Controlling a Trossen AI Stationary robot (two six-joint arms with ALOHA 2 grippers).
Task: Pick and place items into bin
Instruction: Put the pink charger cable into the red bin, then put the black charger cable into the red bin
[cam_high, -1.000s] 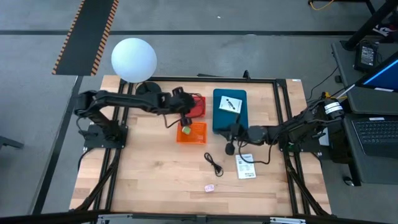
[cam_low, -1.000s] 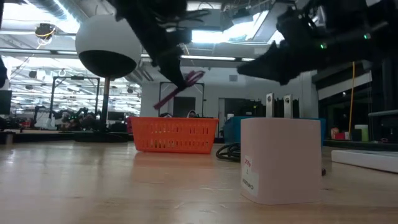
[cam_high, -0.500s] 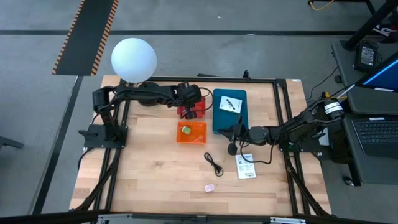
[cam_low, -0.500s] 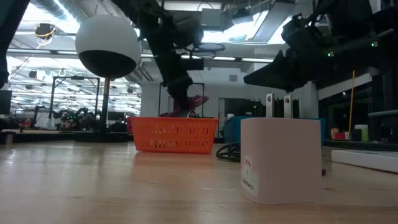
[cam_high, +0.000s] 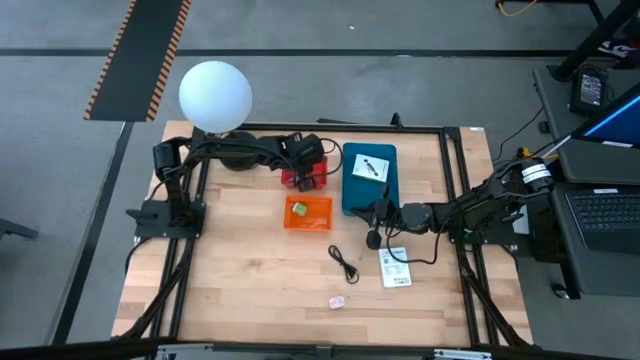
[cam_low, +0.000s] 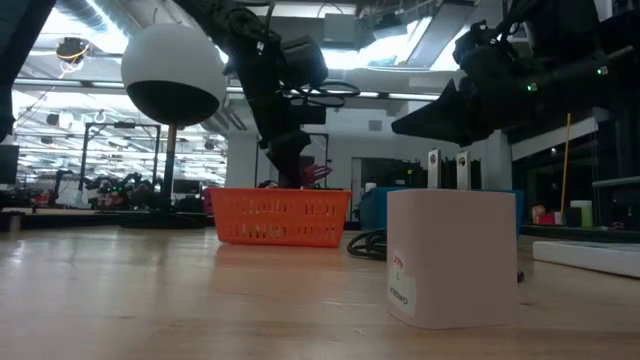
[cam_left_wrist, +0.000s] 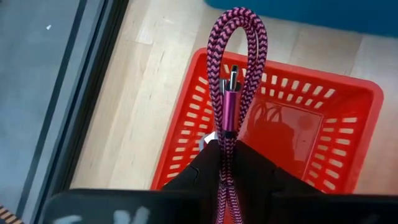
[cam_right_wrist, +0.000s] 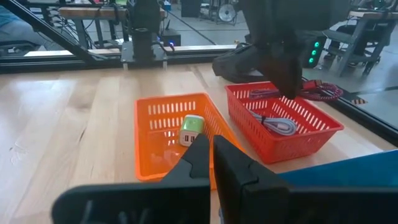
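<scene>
My left gripper (cam_high: 304, 172) is over the red basket (cam_high: 297, 181) at the table's far side, shut on the dark-red braided cord (cam_left_wrist: 239, 56). The cord's folded loop sticks out past the fingers over the basket (cam_left_wrist: 367, 93). My right gripper (cam_high: 378, 212) hovers shut beside the teal bin (cam_high: 367, 192), touching nothing. One white printed packet (cam_high: 370, 167) lies in that bin. The other packet (cam_high: 396, 268), the black cord (cam_high: 345, 262) and the tiny pink piece (cam_high: 337, 301) lie on the table nearer the front. My left gripper pinches the dark-red cord's doubled strands (cam_left_wrist: 222, 134) between its two fingers, which lie along the bundle. The loop end (cam_left_wrist: 241, 22) and a metal plug (cam_left_wrist: 231, 78) stick out ahead of the fingers above the red basket (cam_right_wrist: 286, 121). Whether the loop touches the rim, I cannot tell.
An orange basket (cam_high: 308, 212) holding a white-and-green block (cam_right_wrist: 191, 129) sits just in front of the red one, which has a pale cord (cam_right_wrist: 277, 124) inside. The white globe lamp (cam_high: 215, 95) stands at the far left corner. A pale pink block with two metal prongs stands close to the low camera.
My left gripper has come down over the red basket. The dark-red cord went with it and has dropped from well above the baskets to about rim height. It stays pinched.
</scene>
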